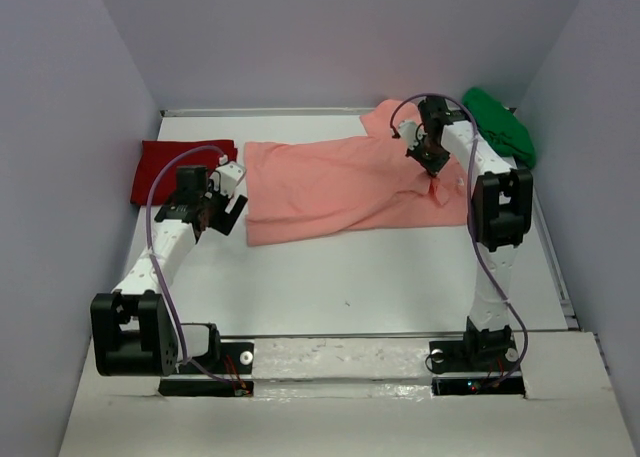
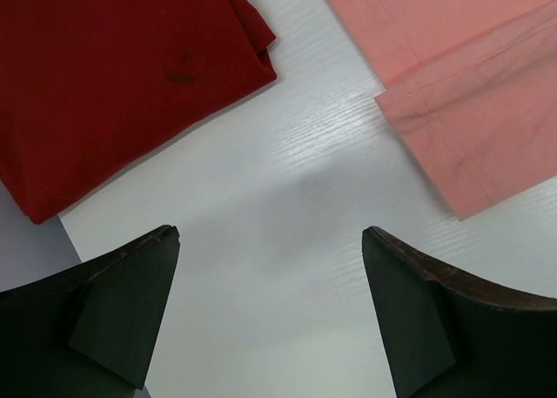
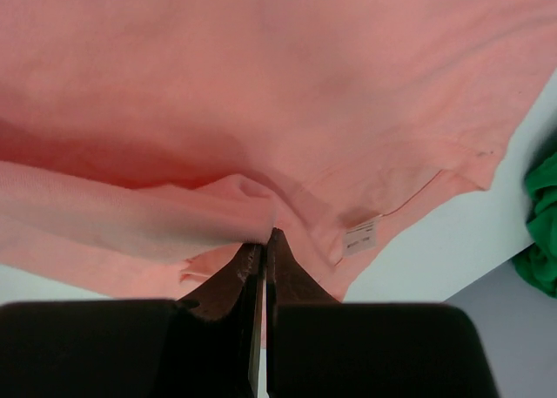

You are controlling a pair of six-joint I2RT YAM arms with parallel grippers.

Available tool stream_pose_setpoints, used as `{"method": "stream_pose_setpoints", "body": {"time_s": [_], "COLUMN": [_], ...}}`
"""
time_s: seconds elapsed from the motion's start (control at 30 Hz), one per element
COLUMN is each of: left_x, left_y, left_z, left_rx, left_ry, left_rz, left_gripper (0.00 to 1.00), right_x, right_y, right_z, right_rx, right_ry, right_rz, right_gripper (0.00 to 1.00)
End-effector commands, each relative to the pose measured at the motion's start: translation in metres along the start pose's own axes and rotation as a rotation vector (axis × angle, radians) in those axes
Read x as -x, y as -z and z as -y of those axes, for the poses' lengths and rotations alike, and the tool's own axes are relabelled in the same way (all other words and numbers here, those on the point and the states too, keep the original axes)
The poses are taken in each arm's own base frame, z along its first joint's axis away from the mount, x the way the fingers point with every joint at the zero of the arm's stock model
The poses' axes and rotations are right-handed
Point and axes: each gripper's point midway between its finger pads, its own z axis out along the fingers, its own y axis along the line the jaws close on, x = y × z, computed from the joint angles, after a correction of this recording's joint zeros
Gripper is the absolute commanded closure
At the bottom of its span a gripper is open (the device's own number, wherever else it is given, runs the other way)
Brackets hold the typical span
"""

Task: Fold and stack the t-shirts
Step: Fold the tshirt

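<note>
1. Grip: right hand [image 1: 432, 167] pinches shut on a fold near the collar of the salmon-pink soft cloth t-shirt [image 1: 340, 182], which lies spread on the white wood-grain counter [image 1: 380, 277], likely to fold that edge over.
2. Left hand [image 1: 215, 209] hovers wide and empty between the pink hem and the folded deep-red cloth t-shirt [image 1: 175, 169].
3. Crumpled bright-green cloth t-shirt [image 1: 500, 125] lies far right.
4. Pale lilac walls [image 1: 60, 127] enclose three sides.

Middle, far half of table [image 1: 400, 277]: salmon-pink shirt [image 1: 330, 182], spread out wide from left to right, mostly flat, some wrinkles. Near edge slants. One sleeve points to far right. Right side bunched into small fold; little white tag [image 3: 363, 234] shows there.
Far left: deep red shirt [image 1: 175, 167], folded flat, near pink one, not touching.
Far right corner: bright green shirt [image 1: 500, 122], bunched in lump.
</note>
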Motion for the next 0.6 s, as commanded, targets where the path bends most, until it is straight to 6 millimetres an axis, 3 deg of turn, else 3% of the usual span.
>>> {"method": "stream_pose_setpoints", "body": {"time_s": [0.0,0.17,0.2,0.23,0.3,0.33,0.47,0.57], "left_x": [0.014,0.013,0.012,0.012,0.010,0.010,0.010,0.010], "left_y": [0.001,-0.001,-0.001,-0.002,-0.003,-0.004,-0.004,-0.002], "left_z": [-0.007,-0.005,-0.004,-0.004,-0.002,-0.001,0.001,0.002], "left_rx": [0.001,-0.013,-0.016,-0.019,-0.028,-0.033,-0.042,-0.044], "left_ry": [-0.007,-0.013,-0.013,-0.012,-0.012,-0.012,-0.007,-0.005], "left_rz": [0.029,0.021,0.021,0.021,0.014,0.015,0.013,0.018], "left_gripper": [0.01,0.01,0.01,0.01,0.01,0.01,0.01,0.01], "right_x": [0.011,0.016,0.016,0.015,0.015,0.015,0.030,0.049], "right_y": [0.008,0.002,0.001,-0.002,-0.005,-0.006,-0.002,0.007], "right_z": [0.020,0.021,0.022,0.022,0.023,0.023,0.032,0.051], "right_rx": [-0.056,-0.057,-0.058,-0.056,-0.064,-0.064,-0.120,-0.203], "right_ry": [-0.011,0.009,0.011,0.016,0.011,0.011,-0.002,-0.049], "right_rz": [0.012,-0.004,-0.005,-0.016,-0.019,-0.019,0.034,0.120], "right_gripper": [1.00,0.98,0.91,0.76,0.60,0.45,0.22,0.20]}}
